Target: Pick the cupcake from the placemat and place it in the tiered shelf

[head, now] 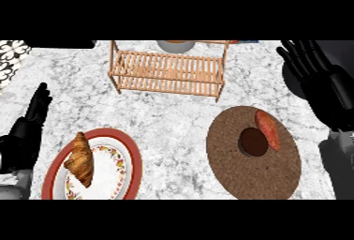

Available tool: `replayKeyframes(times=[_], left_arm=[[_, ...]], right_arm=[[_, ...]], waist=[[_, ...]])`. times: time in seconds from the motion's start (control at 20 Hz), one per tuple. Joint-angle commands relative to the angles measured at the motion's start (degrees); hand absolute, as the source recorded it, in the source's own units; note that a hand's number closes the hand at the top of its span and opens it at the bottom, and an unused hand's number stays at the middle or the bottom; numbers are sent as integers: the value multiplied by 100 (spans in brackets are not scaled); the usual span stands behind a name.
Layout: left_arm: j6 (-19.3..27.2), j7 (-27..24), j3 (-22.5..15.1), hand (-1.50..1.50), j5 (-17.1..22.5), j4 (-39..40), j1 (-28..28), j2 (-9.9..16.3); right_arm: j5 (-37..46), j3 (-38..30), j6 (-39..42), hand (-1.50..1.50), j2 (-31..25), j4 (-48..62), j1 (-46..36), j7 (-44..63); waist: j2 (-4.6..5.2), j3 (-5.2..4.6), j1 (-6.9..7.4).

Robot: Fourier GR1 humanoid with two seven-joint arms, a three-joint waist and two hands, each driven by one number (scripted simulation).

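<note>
Even, bright light falls on the marble tabletop; shadows are faint and soft, with no glare visible.

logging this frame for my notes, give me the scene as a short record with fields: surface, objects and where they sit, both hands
surface: marbled counter
placemat: round, brown, right of centre
cupcake: dark, on the placemat
sweet potato: on the placemat, against the cupcake's right
tiered shelf: wooden, slatted, at the far side, nothing on its top slats
plate: red-rimmed, near left
croissant: on the plate
left hand: open, at left edge, holding nothing
right hand: open, upper right, holding nothing
</note>
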Motion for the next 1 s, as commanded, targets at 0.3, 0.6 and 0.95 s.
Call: replayKeyframes(times=[0.3, 0.6, 0.95], left_arm=[[-467, 758, -2, 0, 1114, 616, 625, -701], [-820, 1124, -201, 0, 1324, 1005, 343, -1044], [-1174, 991, 103, 0, 1394, 1575, 63, -1065]], right_arm=[[1890, -1103, -79, 150, -2056, 812, 1421, -307], [919, -1773, 467, -150, -1396, 2534, 2039, -1998], [1068, -1298, 1836, -150, -1983, 2447, 1927, -2252]], waist=[[423, 56, -415], [198, 168, -48], [181, 155, -32]])
